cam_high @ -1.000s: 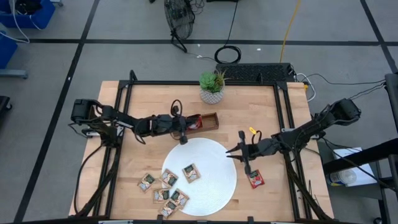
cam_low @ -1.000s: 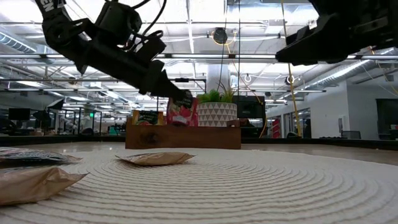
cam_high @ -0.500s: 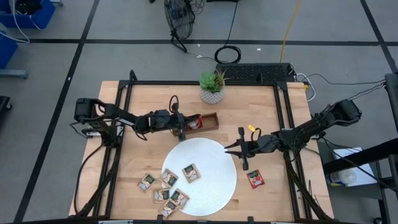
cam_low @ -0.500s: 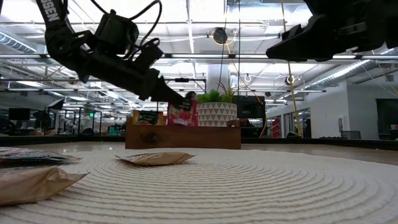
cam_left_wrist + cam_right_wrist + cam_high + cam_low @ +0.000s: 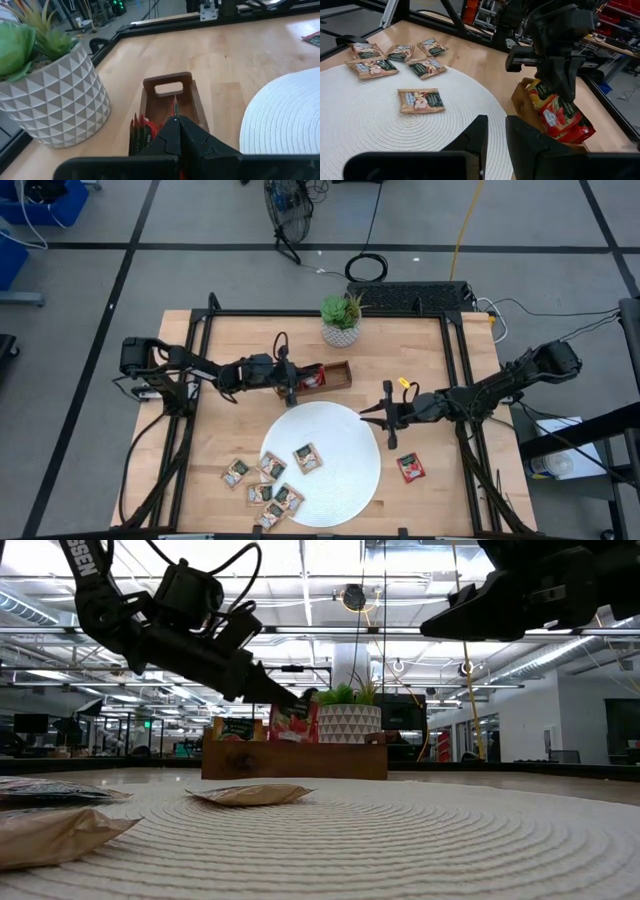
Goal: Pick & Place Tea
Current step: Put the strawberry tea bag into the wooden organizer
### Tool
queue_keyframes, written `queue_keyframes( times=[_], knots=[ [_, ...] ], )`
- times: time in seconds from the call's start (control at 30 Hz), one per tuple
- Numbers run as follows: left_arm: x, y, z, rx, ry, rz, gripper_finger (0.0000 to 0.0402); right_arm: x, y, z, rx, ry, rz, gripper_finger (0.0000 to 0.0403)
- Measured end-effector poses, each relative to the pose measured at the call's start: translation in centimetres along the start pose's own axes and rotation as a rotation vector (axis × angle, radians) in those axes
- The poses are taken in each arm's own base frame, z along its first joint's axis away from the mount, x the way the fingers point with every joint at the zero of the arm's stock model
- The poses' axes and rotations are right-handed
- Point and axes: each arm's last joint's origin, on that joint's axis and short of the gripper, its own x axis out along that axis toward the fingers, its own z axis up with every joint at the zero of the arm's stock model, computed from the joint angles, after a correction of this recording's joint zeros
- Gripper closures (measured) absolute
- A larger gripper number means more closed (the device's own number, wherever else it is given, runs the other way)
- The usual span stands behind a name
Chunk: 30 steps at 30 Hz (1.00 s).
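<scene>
The left gripper (image 5: 293, 383) is held over the wooden tray (image 5: 340, 372) at 12 o'clock from the white plate (image 5: 345, 470). Its fingers (image 5: 172, 137) are pinched together on a red tea sachet (image 5: 555, 117). The right gripper (image 5: 388, 416) is held above the plate's upper-right edge, fingers (image 5: 477, 137) a little apart, holding nothing. Tan tea sachets (image 5: 268, 482) are seen at 8 o'clock, and one red sachet (image 5: 411, 468) lies on the bench.

left gripper (image 5: 292, 387) apparently closed; right gripper (image 5: 390, 420) slightly parted.

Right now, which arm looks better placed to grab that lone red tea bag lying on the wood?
Probably the right gripper: it hovers open near the red sachet, while the left gripper is busy at the wooden tray.
</scene>
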Motion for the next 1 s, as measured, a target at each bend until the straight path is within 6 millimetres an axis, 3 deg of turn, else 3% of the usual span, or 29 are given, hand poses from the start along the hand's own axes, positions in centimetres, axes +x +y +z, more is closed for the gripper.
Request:
queue_keyframes(
  times=[0.33, 1.0],
  knots=[
    [0.9, -0.2, -1.3, 0.012, 0.011, 0.005, 0.0401, 0.0, 0.0, 0.0, 0.0, 0.0, 0.0, 0.0349],
    [0.9, -0.2, -1.4, 0.015, 0.019, 0.009, 0.0398, 0.0, 0.0, 0.0, 0.014, 0.001, 0.001, 0.0349]
  ],
)
